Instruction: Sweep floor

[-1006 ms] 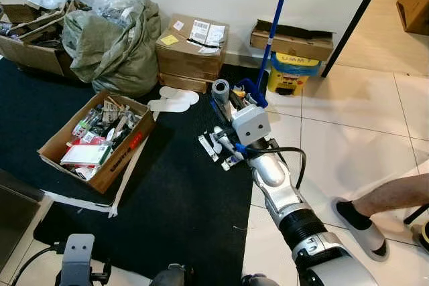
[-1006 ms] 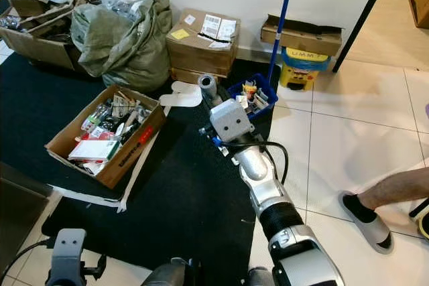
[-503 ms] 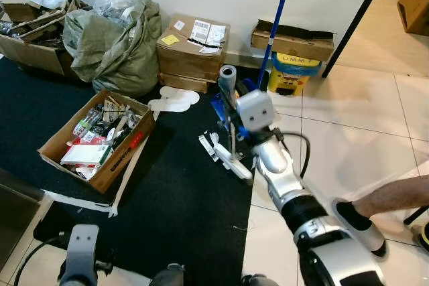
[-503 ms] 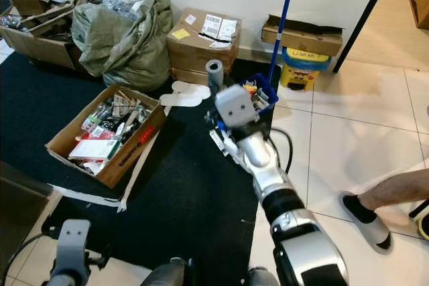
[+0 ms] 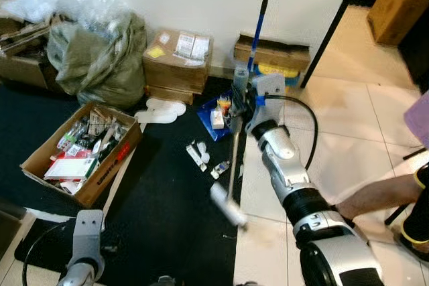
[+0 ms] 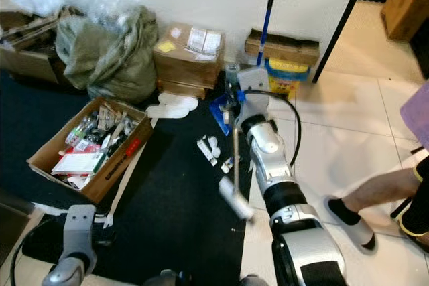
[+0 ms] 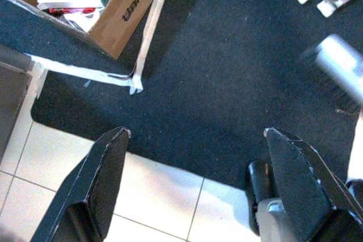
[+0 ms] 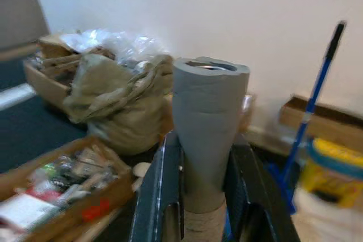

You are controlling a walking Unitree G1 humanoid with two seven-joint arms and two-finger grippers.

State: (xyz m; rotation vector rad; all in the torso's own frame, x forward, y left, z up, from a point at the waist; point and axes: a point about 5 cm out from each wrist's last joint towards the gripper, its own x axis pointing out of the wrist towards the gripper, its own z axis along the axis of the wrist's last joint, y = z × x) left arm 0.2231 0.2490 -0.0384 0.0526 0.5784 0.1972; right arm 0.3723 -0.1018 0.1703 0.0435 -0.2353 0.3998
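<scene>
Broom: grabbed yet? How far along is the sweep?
Done: right end effector is shut on the broom handle, brush head over the black mat. In hand: a sweep stroke; head looks blurred. Left: small litter lies on the mat near the blue dustpan. Left end effector hangs open, idle.

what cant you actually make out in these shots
- Broom head: motion-blurred in the eye views, bristles unreadable.
- Small litter on the black mat: too small to identify.
- Person's foot: body cut off by the right edge.
</scene>
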